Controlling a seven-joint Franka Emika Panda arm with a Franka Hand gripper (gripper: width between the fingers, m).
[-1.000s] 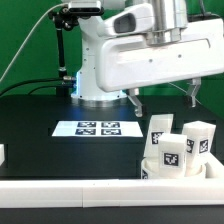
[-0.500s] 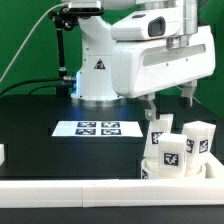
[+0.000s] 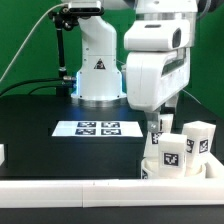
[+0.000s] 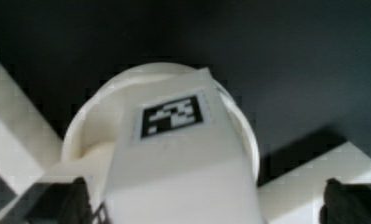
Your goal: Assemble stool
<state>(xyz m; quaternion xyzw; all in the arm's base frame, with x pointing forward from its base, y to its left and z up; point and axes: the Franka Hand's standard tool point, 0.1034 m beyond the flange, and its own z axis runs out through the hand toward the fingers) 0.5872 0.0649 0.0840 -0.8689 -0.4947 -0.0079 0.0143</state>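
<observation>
The fingers (image 3: 153, 126), spread open, straddle a tagged white leg (image 4: 168, 128) that stands with other legs (image 3: 197, 139) on the seat (image 3: 172, 168) on the worktop (image 3: 40, 150).

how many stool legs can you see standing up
3, clustered at the exterior view's right: one leg under the claw, one rightmost, one in front. Others may be hidden.

A black desk (image 3: 40, 140) fills the exterior view. A flat white marker board (image 3: 98, 128) with black square tags lies on it, and a long white bar (image 3: 70, 190) runs along the near edge. A green wall (image 3: 25, 45) stands behind.
</observation>
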